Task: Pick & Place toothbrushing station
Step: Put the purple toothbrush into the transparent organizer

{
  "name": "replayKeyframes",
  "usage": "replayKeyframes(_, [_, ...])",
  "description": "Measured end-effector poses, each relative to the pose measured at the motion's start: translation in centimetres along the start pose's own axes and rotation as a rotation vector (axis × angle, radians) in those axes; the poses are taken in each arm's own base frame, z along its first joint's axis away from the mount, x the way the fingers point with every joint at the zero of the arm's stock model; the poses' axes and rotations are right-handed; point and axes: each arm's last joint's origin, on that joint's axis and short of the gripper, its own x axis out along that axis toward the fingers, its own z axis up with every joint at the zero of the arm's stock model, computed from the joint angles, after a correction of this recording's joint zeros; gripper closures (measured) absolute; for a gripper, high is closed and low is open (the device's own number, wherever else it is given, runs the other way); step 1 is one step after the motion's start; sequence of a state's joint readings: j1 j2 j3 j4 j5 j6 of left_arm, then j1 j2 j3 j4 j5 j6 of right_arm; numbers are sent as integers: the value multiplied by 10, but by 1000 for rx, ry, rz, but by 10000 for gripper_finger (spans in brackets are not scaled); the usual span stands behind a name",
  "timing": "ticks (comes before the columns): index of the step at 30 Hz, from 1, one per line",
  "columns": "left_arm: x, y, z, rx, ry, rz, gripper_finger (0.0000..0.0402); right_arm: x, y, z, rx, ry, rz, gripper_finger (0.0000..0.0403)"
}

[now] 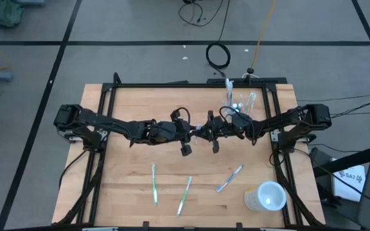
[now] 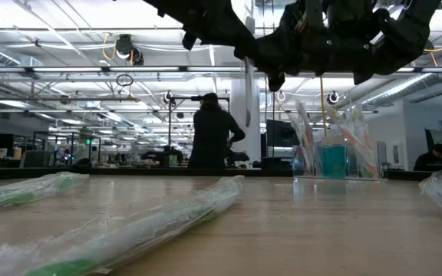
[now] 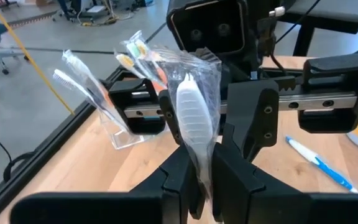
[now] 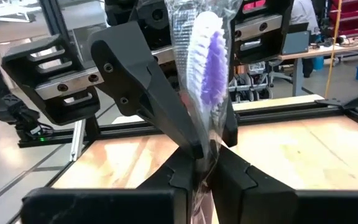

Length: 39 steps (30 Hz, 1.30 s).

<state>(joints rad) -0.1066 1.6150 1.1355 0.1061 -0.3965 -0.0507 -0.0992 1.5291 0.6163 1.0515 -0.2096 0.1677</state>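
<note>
Above the table's middle my left gripper (image 1: 196,133) and my right gripper (image 1: 208,132) meet tip to tip, both shut on one toothbrush (image 1: 202,133) in a clear wrapper. The left wrist view shows the white ribbed back of its head; the right wrist view shows a purple and white part (image 4: 211,65). In the low view the brush (image 2: 248,92) hangs upright under the grippers, well above the table. The clear tumbler (image 1: 237,102), with several wrapped toothbrushes standing in it, rests on its base at the far right. My left gripper (image 3: 202,186) pinches the wrapped toothbrush between its two fingers just below the white ribbed back of the brush's head. The fingers lie across the brush. It stands upright past the fingers, lifted clear of the table. My right gripper (image 4: 207,168) pinches the same brush through its wrapper (image 4: 205,146) between its two fingers, coming from the table's right, opposite the left gripper. The fingers lie across the brush, whose purple and white part rises upright above them.
Three wrapped toothbrushes lie flat near the front edge: two green ones (image 1: 154,183) (image 1: 184,194) and a blue one (image 1: 229,178). A larger whitish cup (image 1: 266,196) stands at the near right corner. A black frame (image 1: 191,85) borders the table. A person (image 2: 213,134) stands in the room beyond.
</note>
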Motion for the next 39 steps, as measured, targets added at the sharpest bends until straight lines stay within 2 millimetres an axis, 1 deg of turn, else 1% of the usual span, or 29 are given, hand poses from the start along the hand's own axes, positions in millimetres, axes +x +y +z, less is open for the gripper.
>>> replayKeyframes(4, [4,9,0,-11,8,-17,315,0,-2,-1,3,8,-11,379])
replayKeyframes(8, [6,15,-1,-35,20,-55,269,0,-2,-1,-4,10,-10,377])
replayKeyframes(12, [6,16,0,-27,21,-46,223,-1,-5,-2,-17,25,-20,375])
replayKeyframes(16, [-4,19,4,18,25,18,197,-2,-12,-2,-15,38,-55,381])
replayKeyframes(20, [-23,25,9,17,70,92,190,-4,-19,0,-16,31,-91,378])
replayKeyframes(23, [-35,28,11,-16,101,89,190,-7,-28,2,-34,17,-199,376])
replayKeyframes(28, [-56,32,11,-73,168,85,190,-17,-41,13,-122,0,-415,379])
replayKeyframes(31, [-62,33,9,-72,208,87,190,-26,-46,24,-194,-6,-640,376])
replayKeyframes(34, [-63,31,8,-69,221,83,190,-36,-47,27,-280,92,-857,376])
replayKeyframes(37, [-64,30,5,-54,244,80,190,-44,-45,28,-300,159,-981,377])
replayKeyframes(39, [-64,30,4,-47,250,91,190,-46,-44,29,-300,172,-1003,378])
